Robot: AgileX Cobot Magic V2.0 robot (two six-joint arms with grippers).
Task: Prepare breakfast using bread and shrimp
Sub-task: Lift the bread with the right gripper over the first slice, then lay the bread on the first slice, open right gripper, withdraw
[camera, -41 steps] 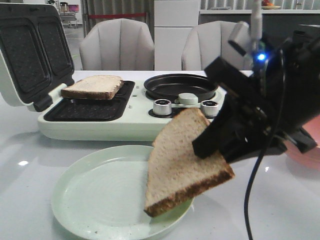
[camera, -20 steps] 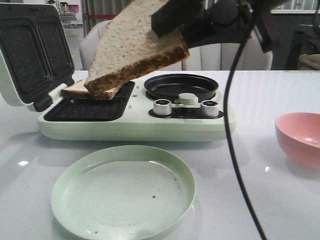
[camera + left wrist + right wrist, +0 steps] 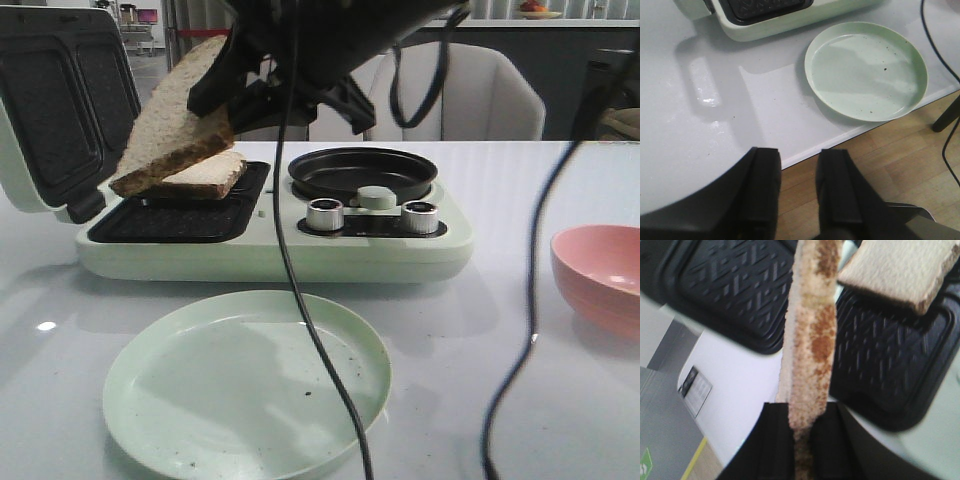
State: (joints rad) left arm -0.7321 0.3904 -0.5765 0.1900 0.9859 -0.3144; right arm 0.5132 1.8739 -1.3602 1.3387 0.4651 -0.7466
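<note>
Over the sandwich maker, claw-pinched bread tilted down-left.

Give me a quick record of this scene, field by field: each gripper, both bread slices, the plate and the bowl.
right gripper: shut on held bread slice, tilted over the sandwich maker
left gripper: open, holding nothing, at the table edge
second bread slice: lying on the grill plate
green plate: bare but for crumbs
pink bowl: on the robot's right
</note>
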